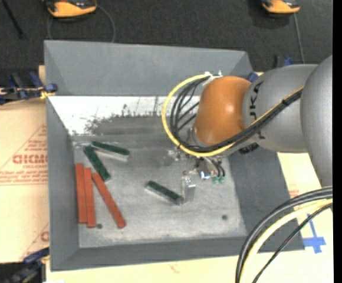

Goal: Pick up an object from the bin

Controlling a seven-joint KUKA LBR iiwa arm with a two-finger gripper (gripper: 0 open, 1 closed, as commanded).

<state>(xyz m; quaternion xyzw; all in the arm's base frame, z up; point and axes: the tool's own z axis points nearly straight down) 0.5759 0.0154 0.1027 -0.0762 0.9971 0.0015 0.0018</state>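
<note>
Noted claw (pixel 188 188) beside right end of dark-green flat stick (pixel 163 191), mid-frame; spread or pinched, couldn't tell. Needed centring across it.

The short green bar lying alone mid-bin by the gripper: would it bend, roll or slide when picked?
The green bar looks straight and flat-sided, so it is probably stiff and unlikely to roll. Small and thin, it is likely light. Lying flat on the bare floor of the bin, it might slide or turn if the gripper nudges it.

Grey bin (pixel 62 175): orange sticks (pixel 86 196) left, two green bars (pixel 103 157) above, one green bar (pixel 163 191) centre.
</note>
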